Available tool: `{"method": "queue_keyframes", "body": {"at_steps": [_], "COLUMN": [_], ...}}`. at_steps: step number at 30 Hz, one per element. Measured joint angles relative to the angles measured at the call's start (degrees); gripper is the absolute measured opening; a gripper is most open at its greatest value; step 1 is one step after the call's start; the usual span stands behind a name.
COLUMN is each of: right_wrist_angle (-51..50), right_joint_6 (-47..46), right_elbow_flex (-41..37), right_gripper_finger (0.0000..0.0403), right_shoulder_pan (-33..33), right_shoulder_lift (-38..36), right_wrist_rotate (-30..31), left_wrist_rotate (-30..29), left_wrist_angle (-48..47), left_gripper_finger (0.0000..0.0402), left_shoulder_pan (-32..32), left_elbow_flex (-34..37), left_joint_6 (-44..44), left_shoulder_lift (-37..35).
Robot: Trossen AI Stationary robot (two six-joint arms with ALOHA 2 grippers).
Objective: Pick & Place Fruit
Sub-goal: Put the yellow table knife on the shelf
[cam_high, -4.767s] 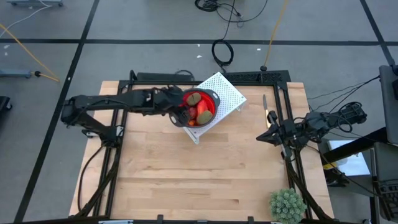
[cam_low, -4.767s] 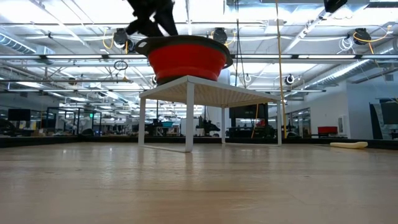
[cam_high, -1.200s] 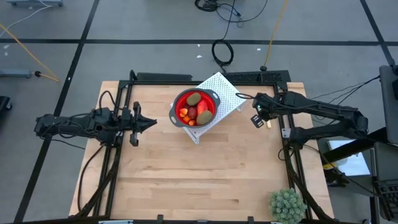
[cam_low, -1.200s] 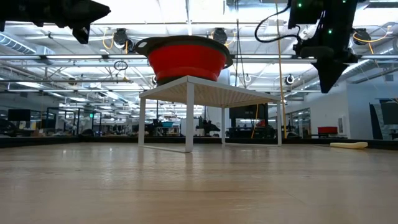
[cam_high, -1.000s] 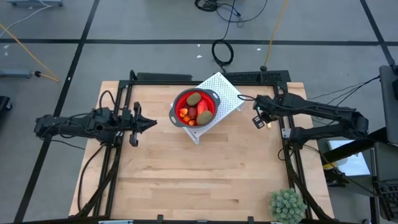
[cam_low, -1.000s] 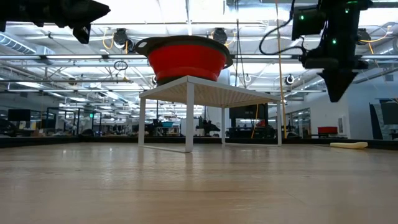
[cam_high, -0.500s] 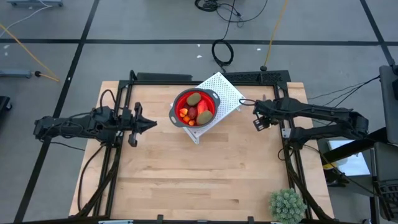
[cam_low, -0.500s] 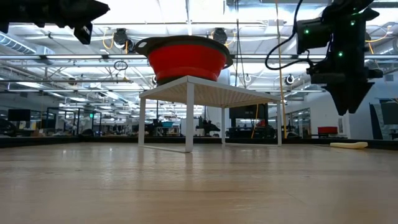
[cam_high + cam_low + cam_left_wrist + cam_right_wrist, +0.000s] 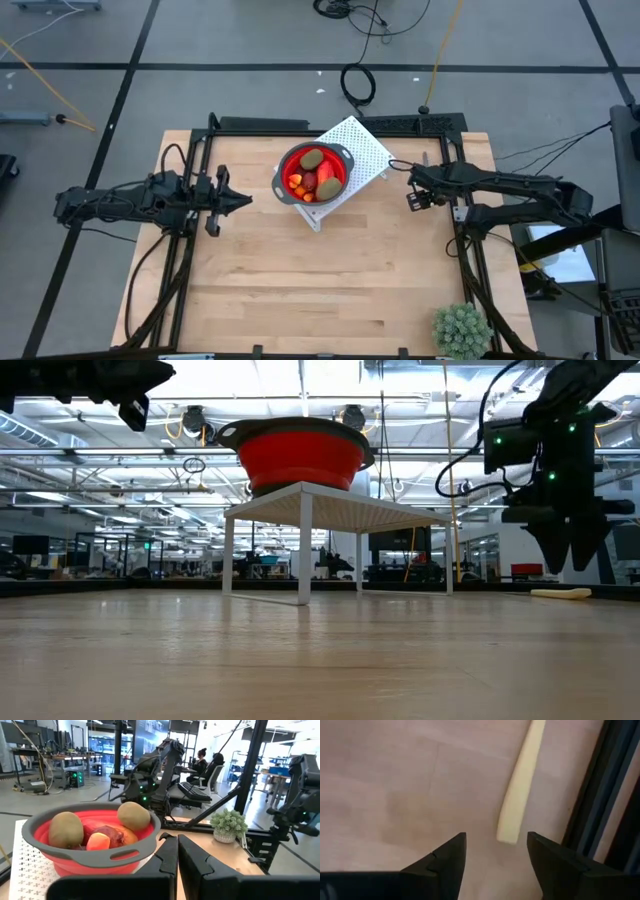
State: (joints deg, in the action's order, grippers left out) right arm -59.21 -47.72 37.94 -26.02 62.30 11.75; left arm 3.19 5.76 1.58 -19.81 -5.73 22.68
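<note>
The fruit lies in the red bowl (image 9: 313,172) with a grey rim. It consists of two brown-green ovals (image 9: 133,816), a dark red piece (image 9: 110,835) and orange bits (image 9: 98,841). The bowl stands on a white perforated stand (image 9: 365,150) at the far middle of the table. A pale yellow long piece (image 9: 520,795) lies flat on the table near its right edge. My right gripper (image 9: 496,837) hangs open just above the piece, fingers pointing down, touching nothing. My left gripper (image 9: 247,200) is shut and hovers left of the bowl, holding nothing.
A spiky green plant (image 9: 462,328) stands at the table's near right corner. Black frame rails (image 9: 462,215) run along the table's sides, one close beside the yellow piece. Bare wood spreads across the near half of the table (image 9: 320,290).
My right gripper has gone down toward the table and toward its right edge, ending over the pale yellow piece. Its fingers have opened. The bowl and fruit have stayed put.
</note>
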Motion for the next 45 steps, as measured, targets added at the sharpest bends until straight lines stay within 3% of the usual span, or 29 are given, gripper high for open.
{"method": "queue_keyframes", "body": {"at_steps": [14, 27, 45], "right_wrist_angle": [8.6, 18.1, 21.1], "right_joint_6": [-0.5, 2.3, 0.3], "right_elbow_flex": [-6.1, -10.2, -14.2], "right_gripper_finger": [0.0201, 0.0199, 0.0106], "right_shoulder_pan": [-7.9, -11.3, -12.3], "right_shoulder_lift": [0.0, 0.0, -0.1], "right_wrist_rotate": [0.1, 0.0, -2.4], "left_wrist_rotate": [2.2, 2.2, 2.9], "left_wrist_angle": [0.0, 0.1, 0.1], "left_gripper_finger": [0.001, 0.001, 0.001], "left_shoulder_pan": [0.0, 0.0, 0.0], "left_elbow_flex": [0.0, 0.0, 0.0], "left_joint_6": [-1.9, -2.0, -2.0], "left_shoulder_lift": [0.0, 0.0, 0.0]}}
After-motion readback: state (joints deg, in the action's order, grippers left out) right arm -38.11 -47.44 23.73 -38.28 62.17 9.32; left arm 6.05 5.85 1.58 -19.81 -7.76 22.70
